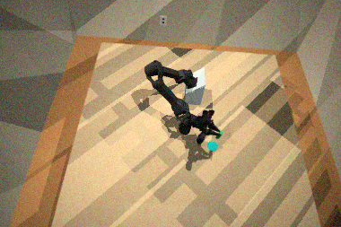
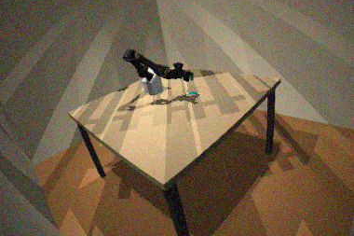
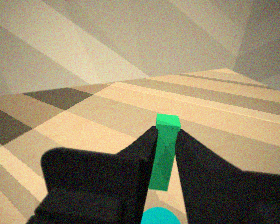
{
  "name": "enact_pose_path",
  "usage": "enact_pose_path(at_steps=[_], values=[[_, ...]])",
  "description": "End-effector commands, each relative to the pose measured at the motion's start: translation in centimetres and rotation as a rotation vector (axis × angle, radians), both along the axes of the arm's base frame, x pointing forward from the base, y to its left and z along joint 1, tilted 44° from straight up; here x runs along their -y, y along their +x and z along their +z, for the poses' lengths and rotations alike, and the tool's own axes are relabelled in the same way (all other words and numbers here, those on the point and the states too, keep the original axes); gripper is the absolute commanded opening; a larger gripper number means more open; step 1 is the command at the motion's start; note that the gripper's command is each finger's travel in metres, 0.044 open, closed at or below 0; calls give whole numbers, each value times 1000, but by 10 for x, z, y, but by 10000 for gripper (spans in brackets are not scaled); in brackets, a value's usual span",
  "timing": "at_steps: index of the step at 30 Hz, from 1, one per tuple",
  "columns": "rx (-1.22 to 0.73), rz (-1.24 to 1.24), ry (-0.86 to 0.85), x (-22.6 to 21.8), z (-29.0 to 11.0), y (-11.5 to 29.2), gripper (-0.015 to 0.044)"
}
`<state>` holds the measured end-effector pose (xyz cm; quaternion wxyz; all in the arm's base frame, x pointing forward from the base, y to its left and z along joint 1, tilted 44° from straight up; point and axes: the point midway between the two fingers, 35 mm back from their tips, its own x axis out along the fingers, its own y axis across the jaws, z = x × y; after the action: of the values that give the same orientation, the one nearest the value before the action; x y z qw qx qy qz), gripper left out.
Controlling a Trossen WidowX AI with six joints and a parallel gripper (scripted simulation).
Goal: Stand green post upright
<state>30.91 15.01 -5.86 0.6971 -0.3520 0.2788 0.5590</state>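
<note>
My gripper (image 3: 166, 132) (image 1: 214, 133) (image 2: 187, 76) is shut on the green post (image 3: 164, 152) (image 1: 220, 134) (image 2: 191, 76), which sticks out past the fingertips. I hold it in the air above the table, near the cyan circle (image 1: 212, 145) (image 2: 194, 92) (image 3: 160, 216). In the wrist view the circle shows at the bottom edge, just under the post's near end. In the top view the circle lies on the table a little below and left of the post's tip.
A pale grey box (image 1: 196, 87) (image 2: 154, 85) stands by the arm's base. The wooden table (image 2: 154, 139) (image 1: 112, 165) has its edges well away from the gripper. The arm (image 1: 172, 89) stretches from the base toward the circle.
</note>
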Motion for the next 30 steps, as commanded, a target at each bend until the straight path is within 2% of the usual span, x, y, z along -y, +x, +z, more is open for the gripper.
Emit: enact_pose_path(at_steps=[1,15,30], values=[[24,14,25,2,3,-2,23],[102,48,94,5,14,-6,23],[103,49,95,5,15,-6,23]])
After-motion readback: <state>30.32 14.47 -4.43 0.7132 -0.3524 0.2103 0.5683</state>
